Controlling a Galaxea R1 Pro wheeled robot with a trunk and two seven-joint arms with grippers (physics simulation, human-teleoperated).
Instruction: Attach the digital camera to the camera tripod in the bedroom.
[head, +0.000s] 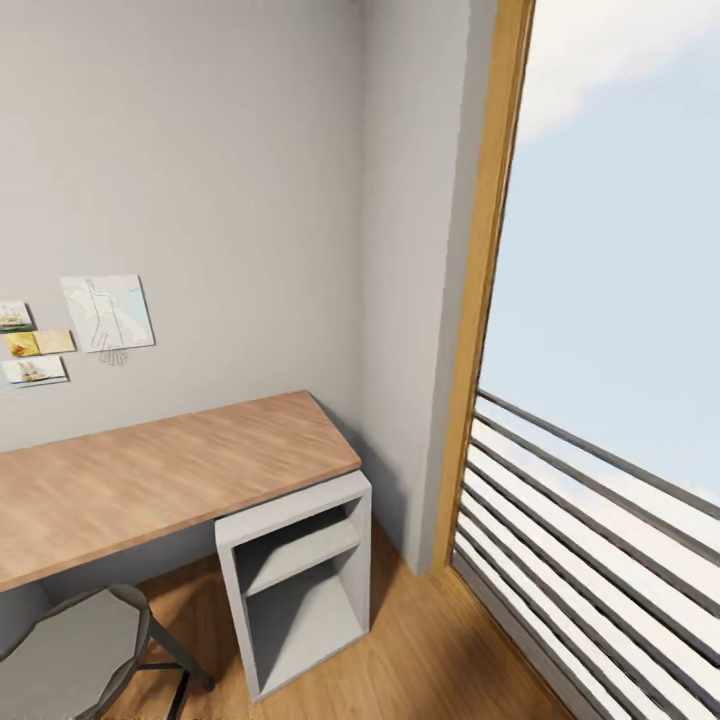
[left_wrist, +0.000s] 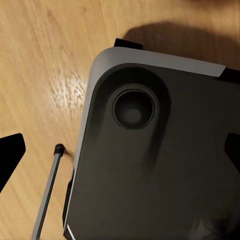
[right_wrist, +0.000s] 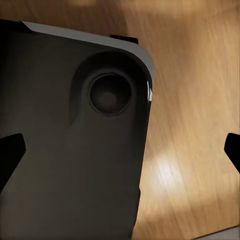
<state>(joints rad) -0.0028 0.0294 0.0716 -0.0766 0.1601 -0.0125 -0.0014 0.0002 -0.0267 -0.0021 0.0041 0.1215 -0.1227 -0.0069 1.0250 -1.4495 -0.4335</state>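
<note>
Bedroom corner: wood-topped desk on white open shelf unit; grey chair beside; wall pictures; railed window. Left gripper and right gripper spread wide, empty, over dark robot base.

The desk has a matt wood-grain top, and beneath its end the open shelf unit is smooth, matt pale grey. Beside that unit the plank floor is warm wood with a light sheen; in the left wrist view the floor shows a glossy highlight. The robot base looks like smooth dark plastic with a pale grey rim. Paper pictures hang above the desk on a matt wall.
</note>
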